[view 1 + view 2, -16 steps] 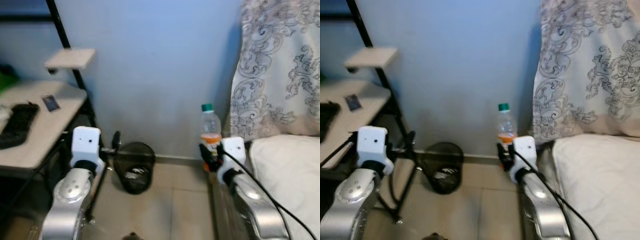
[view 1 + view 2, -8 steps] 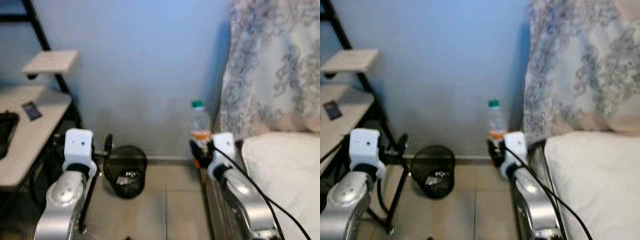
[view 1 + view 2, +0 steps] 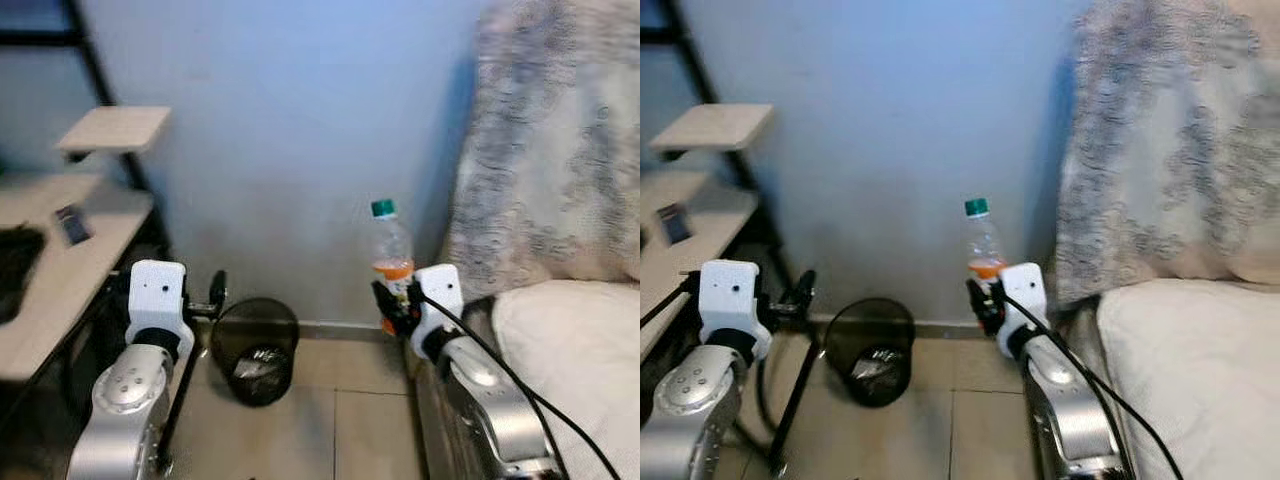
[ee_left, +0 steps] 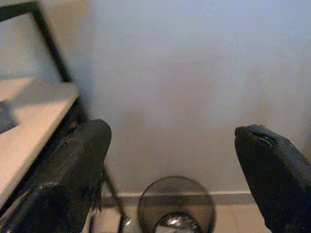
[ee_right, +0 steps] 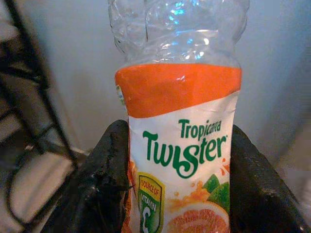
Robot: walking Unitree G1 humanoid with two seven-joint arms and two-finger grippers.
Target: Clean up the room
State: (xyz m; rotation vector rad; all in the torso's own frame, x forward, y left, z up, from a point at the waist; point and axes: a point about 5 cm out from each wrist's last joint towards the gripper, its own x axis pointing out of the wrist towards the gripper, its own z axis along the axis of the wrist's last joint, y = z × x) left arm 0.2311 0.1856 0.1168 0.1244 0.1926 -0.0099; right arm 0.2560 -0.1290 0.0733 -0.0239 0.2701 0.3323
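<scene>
My right gripper is shut on a clear plastic bottle with a green cap and an orange label, held upright in front of the blue wall. In the right wrist view the bottle sits squeezed between the two black fingers. A black mesh waste bin with some litter inside stands on the tiled floor by the wall, to the left of the bottle and lower. My left gripper is open, held to the left of the bin with nothing between its fingers.
A light wooden desk on a black frame stands at the left, with a phone and a dark object on it, and a small shelf above. A white bed and a patterned curtain are at the right.
The camera has shifted, so the whole scene sits differently. The bottle stays in my right gripper and the left gripper stays open near the bin.
</scene>
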